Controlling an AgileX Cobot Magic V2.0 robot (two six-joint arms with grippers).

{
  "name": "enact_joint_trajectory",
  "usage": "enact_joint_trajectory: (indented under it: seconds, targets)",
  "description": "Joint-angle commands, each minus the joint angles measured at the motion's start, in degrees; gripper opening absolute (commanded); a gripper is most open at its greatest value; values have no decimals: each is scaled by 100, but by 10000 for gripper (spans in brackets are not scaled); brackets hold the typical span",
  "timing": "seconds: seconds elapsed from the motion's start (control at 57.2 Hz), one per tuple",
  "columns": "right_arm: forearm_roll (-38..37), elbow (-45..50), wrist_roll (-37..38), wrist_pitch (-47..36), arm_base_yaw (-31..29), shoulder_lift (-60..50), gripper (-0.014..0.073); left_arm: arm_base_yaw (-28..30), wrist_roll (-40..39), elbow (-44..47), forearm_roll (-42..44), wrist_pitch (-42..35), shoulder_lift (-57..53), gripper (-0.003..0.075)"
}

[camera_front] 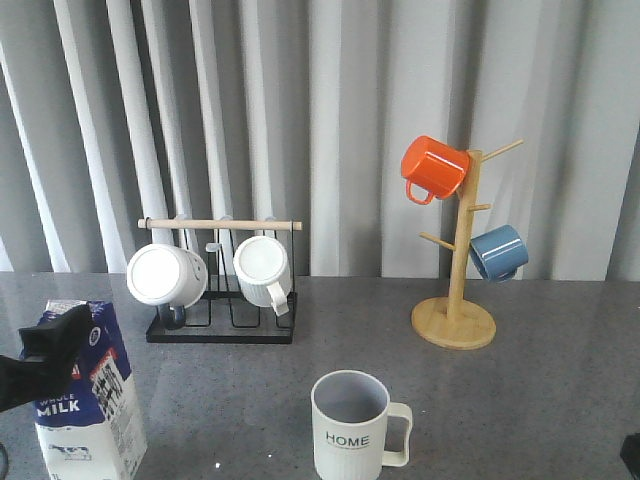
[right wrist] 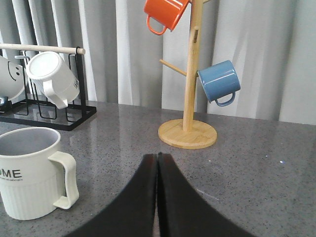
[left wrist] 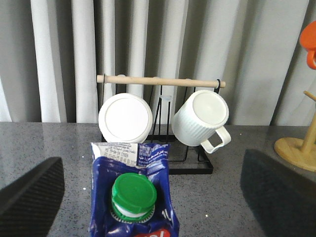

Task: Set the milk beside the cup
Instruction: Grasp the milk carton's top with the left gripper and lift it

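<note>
The milk (camera_front: 92,400), a blue and white carton with a green cap (left wrist: 133,192), stands upright at the table's front left. My left gripper (left wrist: 152,157) is open, its wide-spread fingers (left wrist: 29,197) on either side of the carton's top with a clear gap on both sides. In the front view one dark finger (camera_front: 58,340) overlaps the carton's upper left. The cup (camera_front: 352,425), a pale smooth mug marked "HOME", stands at front centre, well to the right of the milk, handle to the right. My right gripper (right wrist: 157,159) is shut and empty, low over the table to the right of the cup (right wrist: 29,182).
A black wire rack (camera_front: 222,328) with a wooden bar holds two white mugs (camera_front: 165,275) behind the milk. At the back right a wooden mug tree (camera_front: 455,322) carries an orange mug (camera_front: 432,167) and a blue mug (camera_front: 498,252). A grey curtain closes off the back.
</note>
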Motion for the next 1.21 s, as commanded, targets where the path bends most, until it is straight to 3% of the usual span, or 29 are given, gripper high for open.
enact_joint_trajectory:
  seconds: [0.0, 0.524, 0.629, 0.909, 1.189]
  targets:
    - [15, -187, -48, -404, -22, -40, -6, -36, -161, -216, -14, -695, 262, 722]
    - [15, -187, -48, -404, -22, -40, -6, -36, -139, -216, -14, -868, 1162, 688]
    - [15, -187, -48, -404, -22, -40, -6, -36, -162, -216, -14, -887, 1194, 610]
    - [15, -187, -48, -404, -22, -40, -6, -36, -234, -216, -14, -865, 1241, 307]
    - [15, -187, -48, -404, -22, -40, -6, -36, -259, -216, -14, -865, 1241, 140]
